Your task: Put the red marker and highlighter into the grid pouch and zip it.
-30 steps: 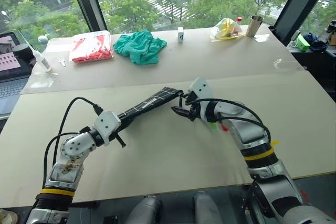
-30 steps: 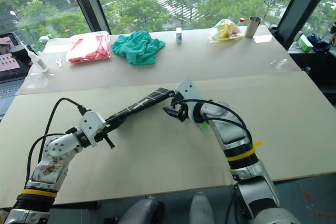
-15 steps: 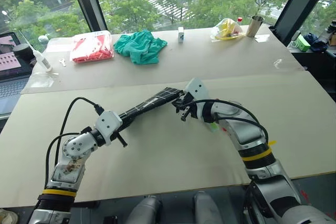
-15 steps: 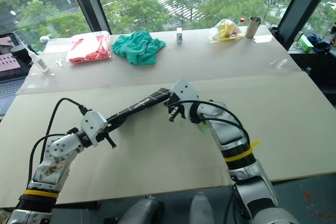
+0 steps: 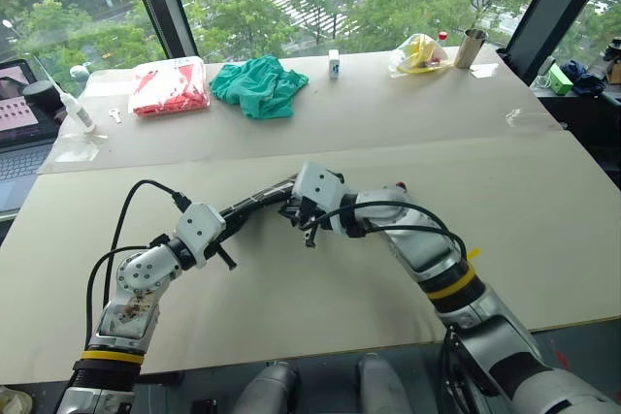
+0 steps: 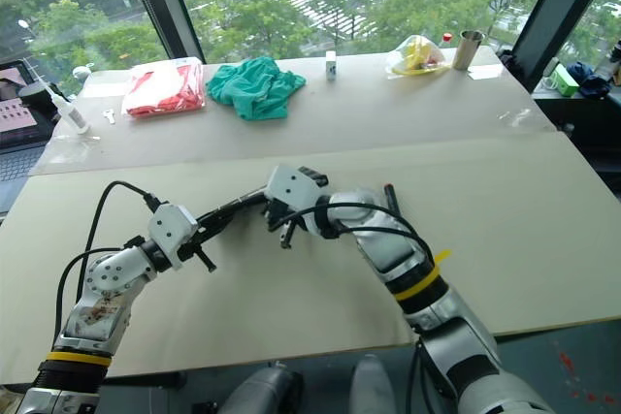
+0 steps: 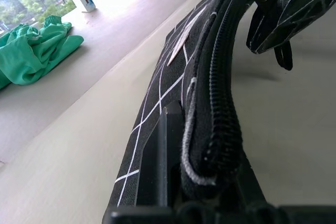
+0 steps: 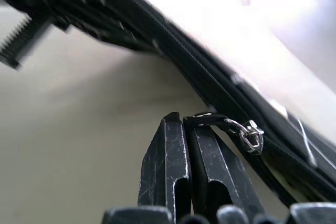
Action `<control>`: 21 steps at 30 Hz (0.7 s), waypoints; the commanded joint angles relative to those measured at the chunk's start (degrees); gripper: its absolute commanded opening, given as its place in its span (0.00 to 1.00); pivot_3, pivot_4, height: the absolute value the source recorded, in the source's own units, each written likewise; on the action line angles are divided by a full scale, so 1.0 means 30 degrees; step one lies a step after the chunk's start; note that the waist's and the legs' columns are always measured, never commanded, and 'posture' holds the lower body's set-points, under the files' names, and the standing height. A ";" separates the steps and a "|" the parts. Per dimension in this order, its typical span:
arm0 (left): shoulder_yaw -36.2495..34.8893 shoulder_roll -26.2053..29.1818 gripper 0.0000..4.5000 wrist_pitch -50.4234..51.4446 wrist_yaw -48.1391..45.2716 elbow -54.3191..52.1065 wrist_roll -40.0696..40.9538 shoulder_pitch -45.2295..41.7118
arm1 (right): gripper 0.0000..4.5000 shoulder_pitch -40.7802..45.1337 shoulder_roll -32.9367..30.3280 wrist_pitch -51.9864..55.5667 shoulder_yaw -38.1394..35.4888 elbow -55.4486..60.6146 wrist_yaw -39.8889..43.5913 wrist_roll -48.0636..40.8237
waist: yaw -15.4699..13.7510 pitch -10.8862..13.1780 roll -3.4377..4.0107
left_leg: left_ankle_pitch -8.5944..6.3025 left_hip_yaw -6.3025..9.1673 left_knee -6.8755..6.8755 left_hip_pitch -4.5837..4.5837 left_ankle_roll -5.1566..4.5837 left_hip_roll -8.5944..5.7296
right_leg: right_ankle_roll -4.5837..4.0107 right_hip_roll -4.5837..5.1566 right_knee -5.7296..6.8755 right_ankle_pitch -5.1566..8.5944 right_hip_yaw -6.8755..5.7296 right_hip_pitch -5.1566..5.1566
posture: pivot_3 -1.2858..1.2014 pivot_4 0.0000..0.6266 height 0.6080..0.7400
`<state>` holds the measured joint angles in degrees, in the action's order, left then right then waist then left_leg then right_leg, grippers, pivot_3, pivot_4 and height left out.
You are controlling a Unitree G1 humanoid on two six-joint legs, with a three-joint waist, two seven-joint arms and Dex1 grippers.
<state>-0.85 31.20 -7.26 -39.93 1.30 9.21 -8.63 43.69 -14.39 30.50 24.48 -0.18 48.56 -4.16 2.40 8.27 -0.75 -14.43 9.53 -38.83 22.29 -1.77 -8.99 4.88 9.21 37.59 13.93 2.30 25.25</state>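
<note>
I am on the last step, the zipping. The grid pouch (image 5: 260, 203) hangs above the counter (image 5: 320, 298), one end clamped in my left gripper (image 5: 229, 222). My right gripper (image 8: 185, 145) is pinched together on the zipper pull strap (image 8: 210, 120) — a second ago it stood apart at the pouch's far end and has since dragged leftward along the zip. A marker-like thing (image 6: 390, 198) lies beside my right forearm; the highlighter I cannot place, so I cannot confirm the contents.

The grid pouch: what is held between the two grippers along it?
The left gripper clamps one end of the grid pouch; the right gripper pinches its zipper pull strap. Between them run the pouch's zipper edge and grid-patterned side, in the left wrist view.
</note>
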 commanded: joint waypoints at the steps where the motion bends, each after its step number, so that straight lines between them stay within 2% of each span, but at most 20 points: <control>1: -0.0144 0.0063 0.00 -0.0047 -0.0170 -0.0236 0.0078 -0.0228 | 0.02 0.1108 0.0634 0.0262 -0.0698 0.1431 0.2204 -0.2461 | -0.0034 0.0000 0.0000 | 0.0000 0.0001 -0.0001 0.0003 0.0000 -0.0002 | 0.0000 0.0001 -0.0002 0.0000 -0.0001 0.0001 | 0.52 0.24 1.00; 4: -0.0110 0.0065 0.00 -0.0035 -0.0310 -0.0101 0.0076 -0.0455 | 0.02 0.1482 0.0683 0.1020 -0.0155 0.1276 0.3478 -0.3137 | -0.0025 0.0000 0.0000 | -0.0001 0.0001 -0.0002 0.0002 -0.0001 -0.0002 | 0.0000 0.0002 -0.0007 0.0000 -0.0001 -0.0002 | 0.52 0.24 1.00; 11: -0.0029 -0.0037 0.00 -0.0055 -0.0558 0.0124 0.0016 -0.0881 | 0.02 0.1658 0.1094 -0.0522 0.2557 -0.2637 0.2433 0.0323 | 0.0046 0.0000 0.0000 | -0.0001 0.0001 0.0011 -0.0007 0.0001 0.0002 | 0.0000 -0.0003 0.0013 0.0000 -0.0002 0.0014 | 0.52 0.24 1.00; 15: -0.0051 0.0007 0.00 -0.0051 -0.0683 0.0099 0.0082 -0.0865 | 0.02 0.2407 0.1905 -0.0718 0.1463 -0.4226 0.0892 0.0895 | 0.0063 0.0000 0.0000 | 0.0000 0.0002 0.0007 0.0004 0.0003 0.0000 | 0.0000 -0.0001 0.0017 0.0000 -0.0001 0.0026 | 0.52 0.24 1.00; 21: 0.0038 -0.0004 0.00 0.0022 -0.0870 0.0049 0.0103 -0.0909 | 0.02 0.2912 0.2128 -0.0128 0.0166 -0.4718 0.1218 0.0357 | 0.0043 0.0000 0.0001 | 0.0001 0.0001 0.0006 -0.0001 0.0006 -0.0001 | -0.0001 -0.0001 0.0014 -0.0001 -0.0004 0.0016 | 0.52 0.24 1.00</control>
<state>-0.88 31.24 -6.93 -42.11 3.28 9.07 -10.54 51.21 -8.89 30.06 26.40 -14.25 52.30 -1.73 2.53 8.27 -0.75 -14.42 9.54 -38.81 22.29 -1.75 -8.99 4.87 9.21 37.63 13.93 2.29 25.30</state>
